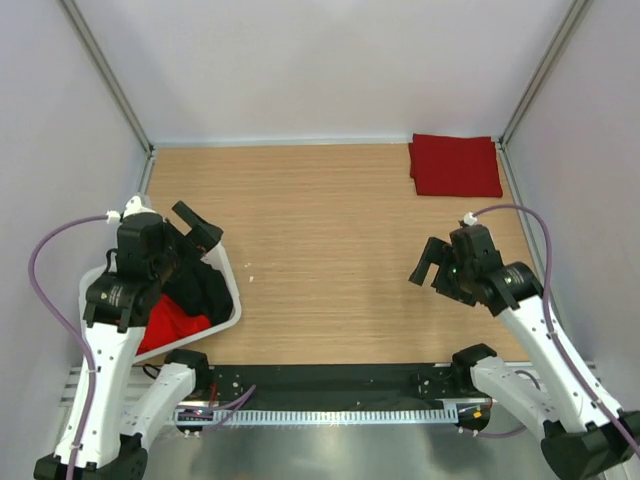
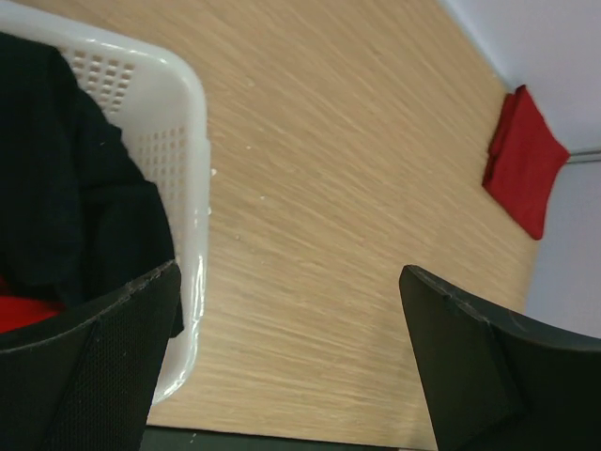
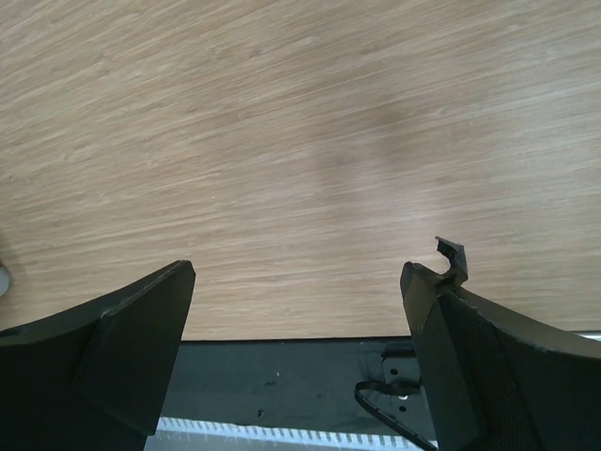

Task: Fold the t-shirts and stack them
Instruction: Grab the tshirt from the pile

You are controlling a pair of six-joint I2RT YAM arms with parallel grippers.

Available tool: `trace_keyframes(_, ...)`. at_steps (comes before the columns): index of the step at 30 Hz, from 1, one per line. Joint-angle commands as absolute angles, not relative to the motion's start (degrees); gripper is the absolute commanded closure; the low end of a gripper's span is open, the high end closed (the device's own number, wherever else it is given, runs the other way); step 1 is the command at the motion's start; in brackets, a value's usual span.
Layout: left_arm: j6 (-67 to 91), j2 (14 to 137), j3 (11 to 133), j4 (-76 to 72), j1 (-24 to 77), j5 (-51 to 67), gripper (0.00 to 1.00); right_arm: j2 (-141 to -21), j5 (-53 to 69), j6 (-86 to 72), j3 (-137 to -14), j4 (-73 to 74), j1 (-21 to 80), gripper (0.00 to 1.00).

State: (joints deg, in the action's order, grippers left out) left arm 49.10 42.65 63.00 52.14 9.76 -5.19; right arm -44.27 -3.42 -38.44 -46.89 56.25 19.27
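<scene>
A folded red t-shirt [image 1: 456,165] lies at the table's far right corner; it also shows in the left wrist view [image 2: 523,162]. A black t-shirt [image 1: 205,290] and a crumpled red t-shirt [image 1: 170,328] lie in the white lattice basket [image 1: 228,270] at the near left. In the left wrist view the black shirt [image 2: 66,188] fills the basket [image 2: 188,188]. My left gripper [image 1: 200,232] is open and empty above the basket's far rim. My right gripper [image 1: 430,262] is open and empty above bare wood at the near right.
The wooden table [image 1: 330,240] is bounded by white walls at the back and sides. A black strip [image 1: 330,380] runs along the near edge between the arm bases, also in the right wrist view [image 3: 291,376].
</scene>
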Motion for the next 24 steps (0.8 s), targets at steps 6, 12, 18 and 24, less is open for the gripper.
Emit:
trace_keyframes(6,43.2,56.6,71.9,67.5,7.3,-12.6,0.02,-51.4,2.8,-31.6,-54.8,60.7,19.1,0.01)
trace_keyframes(12,41.3,69.0,68.3,67.9,0.3,-14.3,0.13,-56.1,6.5,-29.9,-57.2,60.7,19.1,0.04)
trace_keyframes(18,40.0,76.7,64.2,58.8,-6.3,-10.0,0.29,-59.2,6.9,-26.7,-60.0,61.0,19.1,0.03)
trace_keyframes(24,41.5,85.7,64.2,56.7,-6.8,-11.1,0.35,-59.9,6.4,-26.5,-60.6,60.1,19.1,0.03)
